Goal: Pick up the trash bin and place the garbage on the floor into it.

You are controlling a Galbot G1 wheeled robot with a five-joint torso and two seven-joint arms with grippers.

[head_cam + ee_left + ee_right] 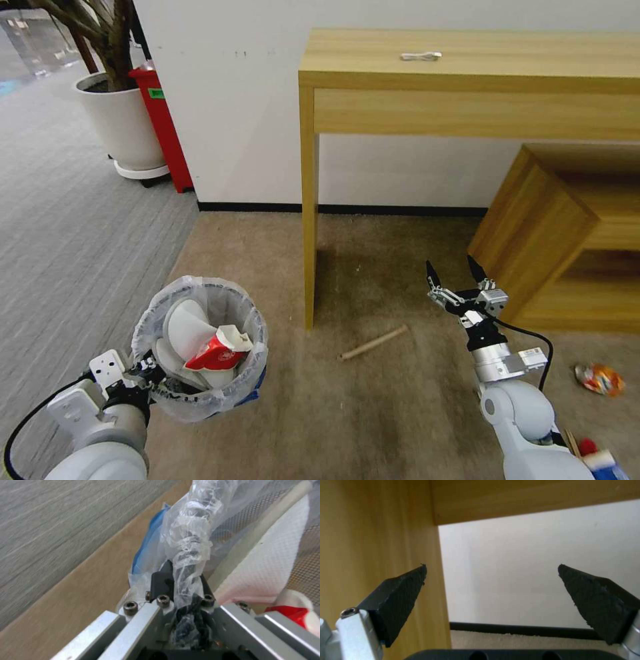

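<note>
Beside the wooden table (309, 200) leg | left gripper (143, 371) pinching trash bin (200, 347) rim, holding it off the beige carpet (400, 413) | right gripper (456, 279) hovering spread, empty | wooden stick (373, 343) lying nearby | no legible writing

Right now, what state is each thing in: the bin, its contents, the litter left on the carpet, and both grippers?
Small round blue trash bin: lifted off the carpet, bag-lined, partly filled.
Red-and-white paper cup: crushed, inside the bin.
Left gripper: shut on the bin's rim.
Right gripper: open, empty, raised above the carpet.
Wooden stick: lying on the beige carpet.
Crumpled orange snack wrapper: on the carpet.
</note>
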